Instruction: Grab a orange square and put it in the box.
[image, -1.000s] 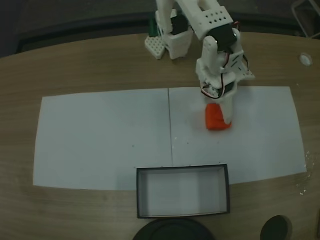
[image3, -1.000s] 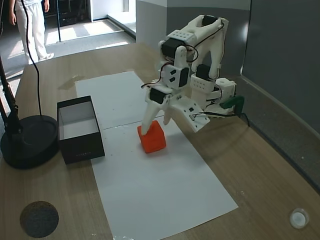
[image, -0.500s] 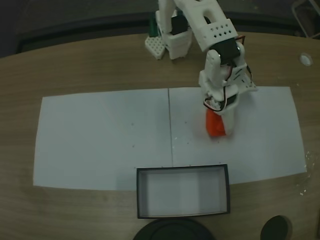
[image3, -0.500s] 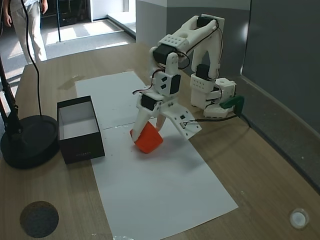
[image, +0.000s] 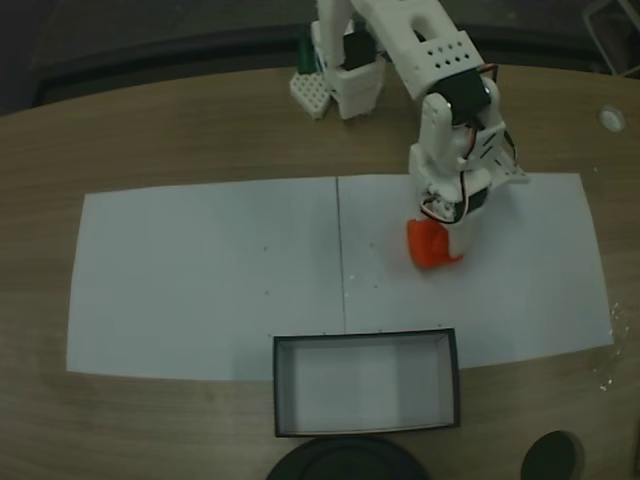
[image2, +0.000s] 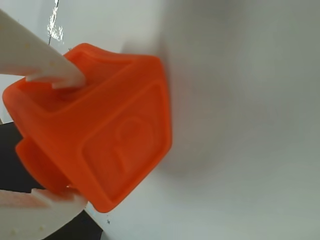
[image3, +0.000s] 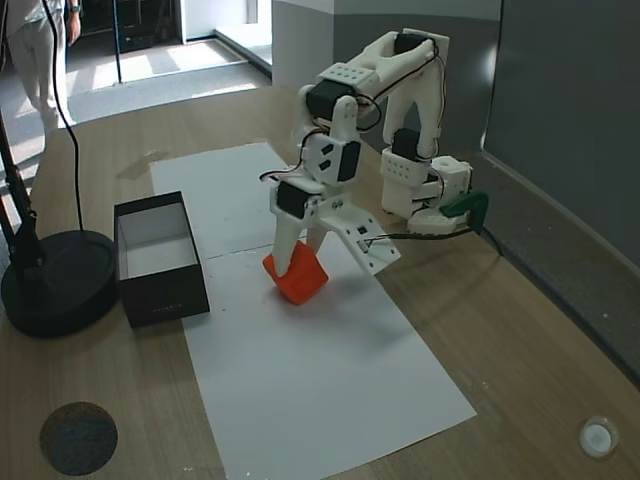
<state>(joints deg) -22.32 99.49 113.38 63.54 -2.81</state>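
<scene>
The orange square (image: 428, 246) (image3: 299, 279) is tilted over the white paper, right of the paper's middle seam in a fixed view. My gripper (image: 441, 243) (image3: 297, 266) comes down on it from above and is shut on it. In the wrist view the orange square (image2: 105, 145) is large, with one white finger (image2: 42, 67) pressed on its upper side and the other finger (image2: 37, 212) on its lower side; my gripper (image2: 75, 137) clamps it. The box (image: 366, 384) (image3: 157, 256), black-walled with a pale floor, lies apart from the block at the paper's edge.
The white paper (image: 200, 280) covers the middle of the wooden table. A black round stand base (image3: 50, 285) sits right beside the box. A dark disc (image3: 78, 437) and a small white cap (image3: 597, 436) lie near the table edge. A person (image3: 40, 50) stands far off.
The block lay flat on the paper beside the finger; now it is tipped up on an edge between the shut fingers. The arm's wrist has shifted slightly. The box has not moved.
</scene>
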